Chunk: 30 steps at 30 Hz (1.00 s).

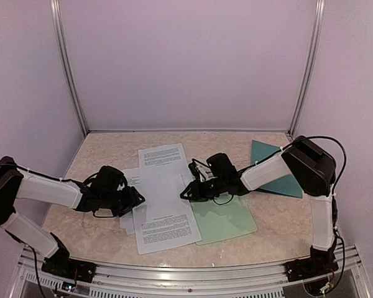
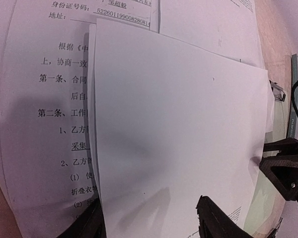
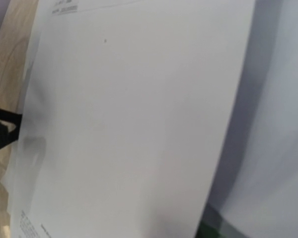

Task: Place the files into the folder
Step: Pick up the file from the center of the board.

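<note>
The beige table (image 1: 99, 155) carries everything. The files (image 1: 165, 205) lie in a loose overlapping spread between the two grippers, with a partly printed top sheet (image 2: 179, 139) uppermost. The pale mint clipboard (image 1: 230, 220) lies just on the near side of the right gripper (image 1: 185, 191), one edge under the files. The folder (image 1: 264, 155) lies flat beyond the right arm, well apart from the files. The left gripper (image 1: 137, 200) sits at the spread's left edge, fingers (image 2: 213, 220) spread wide about the top sheet. The right gripper meets that sheet's opposite edge; whether it pinches it I cannot tell
</note>
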### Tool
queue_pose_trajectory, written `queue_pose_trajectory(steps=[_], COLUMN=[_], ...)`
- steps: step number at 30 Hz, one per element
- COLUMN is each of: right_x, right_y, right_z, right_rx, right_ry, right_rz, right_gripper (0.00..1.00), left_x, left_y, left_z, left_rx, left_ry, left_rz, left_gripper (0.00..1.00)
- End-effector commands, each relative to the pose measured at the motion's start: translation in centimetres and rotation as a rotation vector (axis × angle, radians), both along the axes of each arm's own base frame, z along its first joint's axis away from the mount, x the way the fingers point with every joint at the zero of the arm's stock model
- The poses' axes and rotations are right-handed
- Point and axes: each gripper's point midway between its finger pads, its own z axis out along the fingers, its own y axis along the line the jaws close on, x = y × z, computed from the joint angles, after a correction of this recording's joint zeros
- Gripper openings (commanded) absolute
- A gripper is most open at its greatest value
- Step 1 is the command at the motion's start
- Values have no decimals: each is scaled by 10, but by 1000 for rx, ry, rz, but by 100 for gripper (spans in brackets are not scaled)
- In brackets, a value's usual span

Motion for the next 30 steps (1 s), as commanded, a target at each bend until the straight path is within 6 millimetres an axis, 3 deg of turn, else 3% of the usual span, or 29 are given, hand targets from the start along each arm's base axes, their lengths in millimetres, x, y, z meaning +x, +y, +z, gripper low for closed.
queue_pose_trajectory(steps=[1,10,15,20,23,26,30], right_x=[-13,-18,-16,-13,-8,-5,-6], right_y=[-6,3,3,3,-2,-9,-15], right_z=[-25,-14,-10,1,11,20,30], right_rx=[-7,63,65,74,58,24,8], right_ry=[103,120,108,78,34,-13,-42], right_rz=[9,42,41,32,20,10,13], right_gripper=[28,22,15,0,0,0,0], left_x=[-16,-19,-17,-18,-19,-19,-18], left_y=[10,2,7,11,17,21,27], left_z=[-15,-16,-14,-11,-4,11,28], left_rx=[66,64,88,108,129,142,146], left_ry=[52,53,33,29,14,-25,-77], left_rz=[-15,-34,-20,-19,-17,-24,-26], left_gripper=[60,60,60,61,65,76,79])
